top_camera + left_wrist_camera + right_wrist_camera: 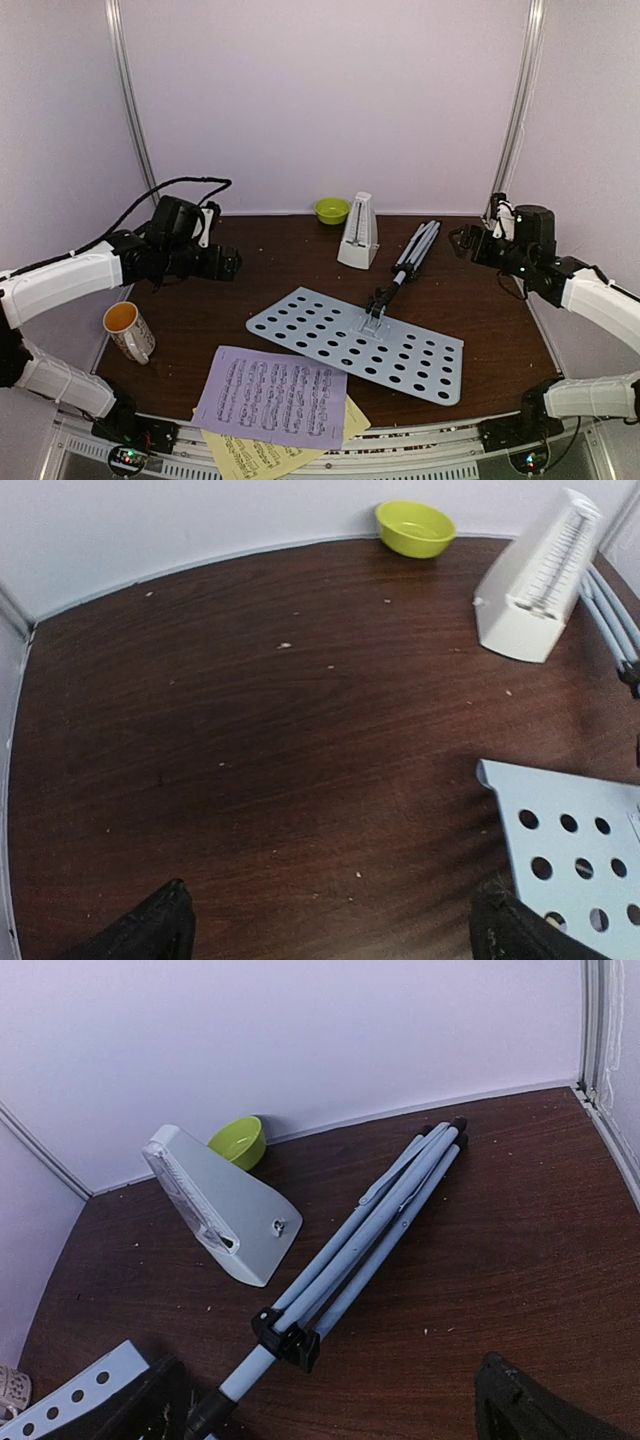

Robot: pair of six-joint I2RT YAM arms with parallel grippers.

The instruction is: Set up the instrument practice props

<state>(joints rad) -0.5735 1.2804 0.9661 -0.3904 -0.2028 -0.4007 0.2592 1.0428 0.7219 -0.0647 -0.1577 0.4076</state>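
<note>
The pale perforated music stand (355, 345) lies flat on the brown table, its folded tripod legs (414, 250) pointing to the back; the legs show in the right wrist view (375, 1230) and the plate's corner in the left wrist view (570, 855). The white pyramid metronome (358, 232) stands upright at the back, also in the left wrist view (535, 575) and the right wrist view (220, 1205). A lavender page (270, 395) lies over a yellow page (255, 458) at the front edge. My left gripper (228, 265) hovers open and empty at left. My right gripper (462, 240) is open and empty at back right.
A white mug with orange inside (128, 331) stands at the front left. A small green bowl (332, 209) sits at the back wall, also in the left wrist view (415, 527) and the right wrist view (238, 1141). White walls close in the table.
</note>
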